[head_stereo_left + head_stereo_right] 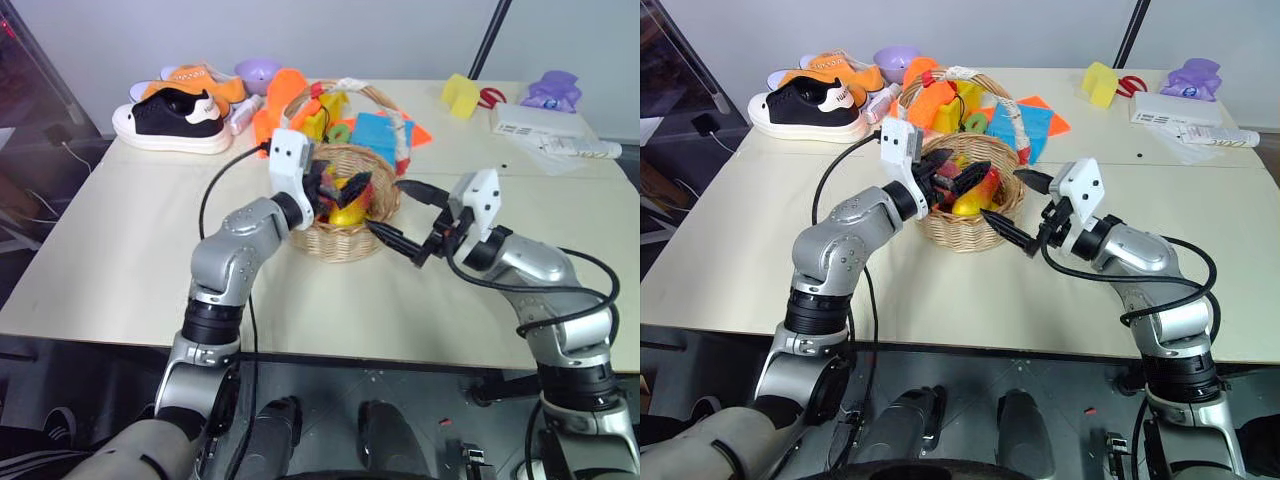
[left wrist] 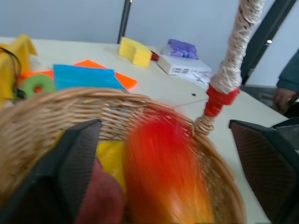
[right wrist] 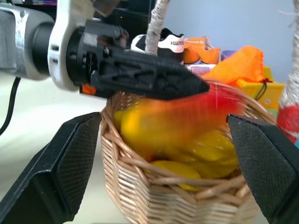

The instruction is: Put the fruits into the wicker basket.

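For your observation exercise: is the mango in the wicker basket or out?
In: the red-and-yellow mango lies inside the wicker basket, between the open left gripper fingers.

You have a pale counter (image 1: 120,270) carrying everything, with the wicker basket (image 1: 345,240) standing near its middle as your landmark. Beyond the basket to its left lie a black-and-white shoe (image 1: 172,122), an orange shoe (image 1: 195,80) behind it and a purple bowl (image 1: 258,72), while blue and orange flat pieces (image 1: 385,132) sit just behind the basket. Well off to the basket's far right are a yellow block (image 1: 460,95), a white box (image 1: 540,122) and a purple bundle (image 1: 553,90).
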`<act>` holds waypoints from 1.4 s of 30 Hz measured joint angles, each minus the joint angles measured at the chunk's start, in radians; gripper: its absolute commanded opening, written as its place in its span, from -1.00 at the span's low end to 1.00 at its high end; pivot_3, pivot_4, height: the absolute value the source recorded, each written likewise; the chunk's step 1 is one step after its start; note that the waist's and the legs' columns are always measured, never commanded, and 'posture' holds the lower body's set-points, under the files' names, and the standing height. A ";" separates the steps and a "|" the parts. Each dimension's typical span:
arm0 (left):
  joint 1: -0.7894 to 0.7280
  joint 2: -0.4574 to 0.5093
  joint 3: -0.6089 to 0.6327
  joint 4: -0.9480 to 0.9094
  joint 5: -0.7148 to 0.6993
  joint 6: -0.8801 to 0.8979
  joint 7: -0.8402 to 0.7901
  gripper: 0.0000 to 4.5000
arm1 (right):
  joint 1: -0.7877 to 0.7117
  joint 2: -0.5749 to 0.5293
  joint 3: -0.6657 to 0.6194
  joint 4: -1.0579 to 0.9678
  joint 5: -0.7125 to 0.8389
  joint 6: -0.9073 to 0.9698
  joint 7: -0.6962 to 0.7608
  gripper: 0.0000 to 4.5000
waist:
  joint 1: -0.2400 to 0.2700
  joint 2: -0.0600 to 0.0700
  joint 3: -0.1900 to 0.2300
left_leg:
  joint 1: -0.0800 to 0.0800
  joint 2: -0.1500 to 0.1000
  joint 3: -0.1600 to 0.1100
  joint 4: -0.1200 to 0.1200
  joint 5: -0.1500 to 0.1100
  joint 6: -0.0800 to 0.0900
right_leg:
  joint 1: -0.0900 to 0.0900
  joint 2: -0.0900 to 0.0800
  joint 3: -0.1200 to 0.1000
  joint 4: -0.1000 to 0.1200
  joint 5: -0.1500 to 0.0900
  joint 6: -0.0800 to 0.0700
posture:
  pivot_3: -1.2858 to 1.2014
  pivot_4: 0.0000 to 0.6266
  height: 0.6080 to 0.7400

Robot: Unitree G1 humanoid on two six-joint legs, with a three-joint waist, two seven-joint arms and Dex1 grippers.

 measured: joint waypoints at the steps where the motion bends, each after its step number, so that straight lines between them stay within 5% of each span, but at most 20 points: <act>1: 0.002 0.007 0.000 -0.006 0.000 0.000 -0.012 0.98 | 0.001 0.000 -0.008 0.000 0.000 0.000 -0.002 1.00 | 0.000 0.000 0.000 | 0.000 0.000 0.000 0.000 0.000 0.000 | 0.000 0.000 0.000 0.000 0.000 0.000 | 0.03 -0.52 1.00; 6: 0.050 0.056 0.000 -0.117 -0.048 -0.003 -0.122 0.98 | 0.002 0.012 -0.041 0.008 0.005 0.004 -0.038 1.00 | -0.002 0.000 0.000 | 0.000 0.000 0.000 0.000 0.000 0.000 | 0.000 0.000 0.000 0.000 0.000 0.000 | 0.03 -0.52 1.00; 9: 0.124 0.233 0.019 -0.233 -0.072 -0.028 -0.255 0.98 | -0.019 0.072 -0.077 0.055 -0.005 0.022 -0.151 1.00 | -0.022 0.001 0.000 | 0.001 0.001 0.000 -0.002 0.001 -0.001 | -0.001 0.001 0.001 0.001 0.000 -0.001 | 0.03 -0.52 1.00; 16: 0.463 0.412 0.158 -0.391 -0.125 -0.115 -0.400 0.98 | -0.093 0.188 -0.050 0.127 -0.079 0.034 -0.311 1.00 | -0.027 0.002 0.000 | 0.001 0.002 0.001 -0.003 0.001 -0.002 | -0.003 0.002 0.003 0.002 0.000 -0.001 | 0.03 -0.52 1.00; 25: 0.721 0.479 0.442 -0.396 -0.199 -0.277 -0.501 0.98 | -0.197 0.229 -0.010 0.271 -0.138 -0.028 -0.315 1.00 | -0.023 0.002 0.000 | 0.001 0.001 0.000 -0.003 0.001 -0.001 | -0.001 0.000 0.002 0.000 -0.002 -0.005 | 0.03 -0.52 1.00; 31: 0.839 0.480 0.491 -0.407 -0.249 -0.315 -0.543 0.98 | -0.235 0.245 -0.005 0.367 -0.167 -0.067 -0.304 1.00 | -0.024 0.003 0.000 | 0.001 0.001 0.000 -0.003 0.001 -0.001 | -0.002 0.000 0.002 0.000 -0.002 -0.005 | 0.03 -0.52 1.00; 33: 0.855 0.480 0.493 -0.421 -0.256 -0.331 -0.542 1.00 | -0.246 0.246 -0.003 0.390 -0.172 -0.076 -0.300 0.68 | -0.023 0.003 0.000 | 0.001 0.001 0.000 -0.003 0.001 -0.001 | -0.002 0.000 0.002 0.000 -0.002 -0.005 | 0.03 -0.52 1.00; 40: 0.901 0.480 0.493 -0.429 -0.279 -0.372 -0.552 1.00 | -0.252 0.261 -0.010 0.404 -0.168 -0.081 -0.287 -0.93 | -0.023 0.003 0.000 | 0.001 0.001 0.000 -0.003 0.001 -0.001 | -0.002 0.000 0.002 0.000 -0.002 -0.005 | 0.03 -0.52 1.00; 42: 0.899 0.480 0.491 -0.426 -0.281 -0.374 -0.552 1.00 | -0.251 0.265 -0.014 0.403 -0.158 -0.083 -0.283 -0.99 | -0.023 0.003 0.000 | 0.001 0.001 0.000 -0.003 0.001 -0.001 | -0.002 0.000 0.002 0.000 -0.002 -0.005 | 0.03 -0.52 1.00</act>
